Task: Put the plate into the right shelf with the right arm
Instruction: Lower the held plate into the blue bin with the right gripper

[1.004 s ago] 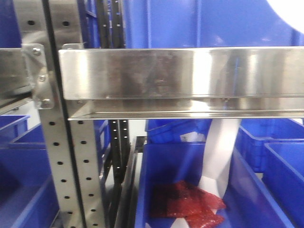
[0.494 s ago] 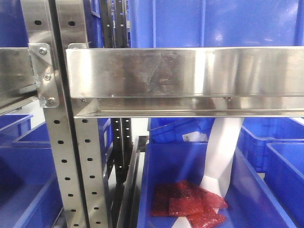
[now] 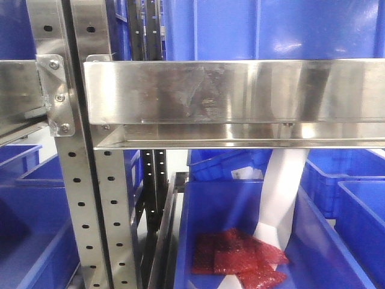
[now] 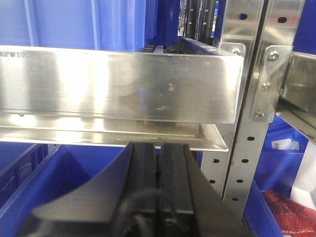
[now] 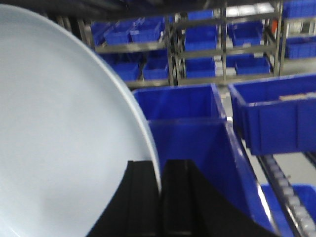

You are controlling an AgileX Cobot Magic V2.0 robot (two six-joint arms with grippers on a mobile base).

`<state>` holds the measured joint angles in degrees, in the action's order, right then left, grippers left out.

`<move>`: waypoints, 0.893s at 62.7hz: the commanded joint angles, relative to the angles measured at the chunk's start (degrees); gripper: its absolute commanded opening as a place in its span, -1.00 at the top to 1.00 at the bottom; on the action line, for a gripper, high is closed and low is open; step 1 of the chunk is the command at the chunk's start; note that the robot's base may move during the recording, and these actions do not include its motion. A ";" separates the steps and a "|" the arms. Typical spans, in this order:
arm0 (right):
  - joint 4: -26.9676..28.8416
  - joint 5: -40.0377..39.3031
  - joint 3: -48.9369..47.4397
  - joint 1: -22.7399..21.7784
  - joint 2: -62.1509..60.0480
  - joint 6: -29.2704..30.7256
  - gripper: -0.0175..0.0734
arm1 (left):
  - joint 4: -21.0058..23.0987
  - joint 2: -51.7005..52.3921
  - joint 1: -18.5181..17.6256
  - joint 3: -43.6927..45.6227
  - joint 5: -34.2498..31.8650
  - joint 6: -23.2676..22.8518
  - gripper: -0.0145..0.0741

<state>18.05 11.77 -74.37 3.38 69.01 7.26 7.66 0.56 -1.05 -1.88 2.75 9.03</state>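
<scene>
In the right wrist view my right gripper [image 5: 159,170] is shut on the rim of a large white plate [image 5: 59,133], which fills the left half of that view, held on edge. Blue bins [image 5: 187,118] stand beyond it. In the left wrist view my left gripper [image 4: 159,153] is shut and empty, just below the steel shelf rail [image 4: 118,84]. The front view shows the right shelf's steel rail [image 3: 234,96] with a blue bin [image 3: 264,30] on it; the plate and both grippers are out of that view.
Perforated steel uprights [image 3: 78,180] stand left of the right shelf. Below the rail a blue bin [image 3: 204,211] holds red packets [image 3: 240,259] and a white sheet [image 3: 280,192]. More blue bins sit at right [image 3: 355,186] and left [image 3: 24,205].
The front view has shifted a little, so the shelf sits slightly further right in frame. A white shape at its top right corner a second ago is gone from view.
</scene>
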 commanded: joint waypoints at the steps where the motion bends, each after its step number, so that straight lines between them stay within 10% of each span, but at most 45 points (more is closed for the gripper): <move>1: 0.00 -4.97 -3.44 0.10 2.35 -0.24 0.49 | 0.47 0.59 -0.11 -0.59 -5.16 -0.40 0.96; 8: 0.00 -4.91 -3.85 0.10 5.10 -0.24 0.43 | 0.47 0.59 -0.11 -0.59 -5.16 -0.40 0.96; 27: 5.57 -5.20 -3.85 0.10 5.84 -0.24 -0.57 | 0.47 0.59 -0.11 -0.59 -5.16 -0.40 0.96; 37: 8.55 -8.68 -3.85 0.04 4.76 -0.29 -0.41 | 0.47 0.59 -0.11 -0.59 -5.16 -0.40 0.96; 49: 8.54 -7.25 -3.67 0.04 2.52 -0.29 0.55 | 0.47 0.59 -0.11 -0.59 -5.16 -0.40 0.96; 56: 8.54 -4.42 -3.10 0.04 0.81 -0.29 0.49 | 0.47 0.59 -0.11 -0.59 -5.16 -0.40 0.96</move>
<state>26.26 9.62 -75.78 3.38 72.89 6.94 7.66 0.56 -1.05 -1.88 2.75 9.03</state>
